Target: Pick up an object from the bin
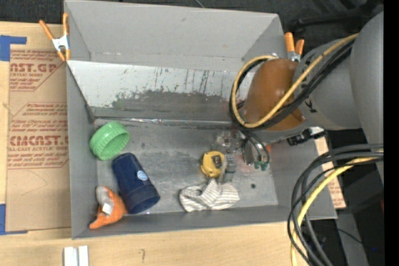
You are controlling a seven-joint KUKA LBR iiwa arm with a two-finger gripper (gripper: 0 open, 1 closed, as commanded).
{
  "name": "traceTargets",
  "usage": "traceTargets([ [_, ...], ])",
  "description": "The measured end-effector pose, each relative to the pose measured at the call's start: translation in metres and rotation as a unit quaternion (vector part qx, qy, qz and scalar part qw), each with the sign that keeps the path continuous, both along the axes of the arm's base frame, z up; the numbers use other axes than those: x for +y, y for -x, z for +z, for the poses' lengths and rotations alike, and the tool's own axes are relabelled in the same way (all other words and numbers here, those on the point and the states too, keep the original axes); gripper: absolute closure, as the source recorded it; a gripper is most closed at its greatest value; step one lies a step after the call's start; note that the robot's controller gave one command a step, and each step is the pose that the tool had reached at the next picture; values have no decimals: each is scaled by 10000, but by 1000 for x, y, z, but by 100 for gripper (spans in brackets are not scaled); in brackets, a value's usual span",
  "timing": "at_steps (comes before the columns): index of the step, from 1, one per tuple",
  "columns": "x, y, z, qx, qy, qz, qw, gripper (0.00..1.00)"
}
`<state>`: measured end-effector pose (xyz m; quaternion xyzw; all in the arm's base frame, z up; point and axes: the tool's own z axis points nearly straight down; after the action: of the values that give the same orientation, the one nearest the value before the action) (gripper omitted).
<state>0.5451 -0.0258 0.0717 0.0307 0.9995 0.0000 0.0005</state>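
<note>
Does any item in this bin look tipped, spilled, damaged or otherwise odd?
Nothing looks spilled or broken. The blue cup lies on its side at lower left, between the green lid and an orange toy. A striped cloth sits crumpled by the lower wall, just below the hand and a small yellow thing.

1. On the cardboard sheet (31,106) at the left edge of the frame, just beside the bin (78,93), large red capitals in the upper part read "CAST.GP". The word starts at the sheet's left edge.
2. Lower on the same sheet, a second line of large red capitals reads roughly "CIACAST."; its first letters are uncertain.
3. Directly beneath that line, smaller red slanted capitals read "…-CAST ACRYLIC SHEET".
4. The other red lines printed on the sheet are too small to read.
</note>
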Motion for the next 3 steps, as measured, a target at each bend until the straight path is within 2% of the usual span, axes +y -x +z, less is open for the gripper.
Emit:
traceTargets([
  [1, 7, 16, 34, 6, -1, 132, 9999, 100],
  [2, 7, 16, 34, 6, -1, 132, 9999, 100],
  [3, 2, 30, 88, 7, -1, 85, 10000, 100],
])
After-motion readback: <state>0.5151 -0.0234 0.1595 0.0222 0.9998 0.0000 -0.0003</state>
